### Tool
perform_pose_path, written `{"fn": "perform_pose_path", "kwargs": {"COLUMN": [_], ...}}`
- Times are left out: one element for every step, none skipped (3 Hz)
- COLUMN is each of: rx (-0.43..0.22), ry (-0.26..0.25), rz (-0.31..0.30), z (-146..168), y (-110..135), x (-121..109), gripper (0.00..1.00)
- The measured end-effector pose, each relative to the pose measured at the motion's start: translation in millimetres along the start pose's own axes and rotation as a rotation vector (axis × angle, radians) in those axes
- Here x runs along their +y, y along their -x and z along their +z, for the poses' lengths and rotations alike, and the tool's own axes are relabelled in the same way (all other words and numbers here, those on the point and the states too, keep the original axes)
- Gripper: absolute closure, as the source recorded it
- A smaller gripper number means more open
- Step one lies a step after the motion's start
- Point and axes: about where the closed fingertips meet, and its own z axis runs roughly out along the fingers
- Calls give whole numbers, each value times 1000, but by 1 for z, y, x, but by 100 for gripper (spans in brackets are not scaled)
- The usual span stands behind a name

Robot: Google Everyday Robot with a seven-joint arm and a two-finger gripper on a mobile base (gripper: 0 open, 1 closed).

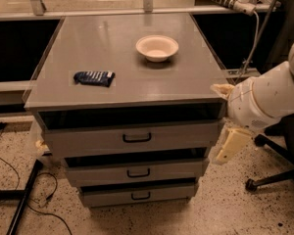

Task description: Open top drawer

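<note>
My fingers (232, 145) are at the right near corner of the worktop (127, 48), spread apart: one by the worktop's edge, the other lower, just beside the right end of the top drawer (88, 143). Its black handle (137, 137) is at front centre, well left of me. Dark gap above the drawer front. On the worktop: bowl (157, 47) far right, blue packet (94, 78) near left.

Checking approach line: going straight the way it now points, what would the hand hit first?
The hand, right of the cabinet, points toward it, steeply downward; it would probably first meet the right end of the top drawer, well short of its handle. Depth is unclear.
</note>
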Motion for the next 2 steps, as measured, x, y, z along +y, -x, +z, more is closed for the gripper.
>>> {"fn": "perform_pose_path", "kwargs": {"rx": [-46, -88], "ry": [35, 62], "rz": [-15, -27], "z": [34, 79], "y": [1, -3], "x": [7, 7], "gripper": [0, 0]}}
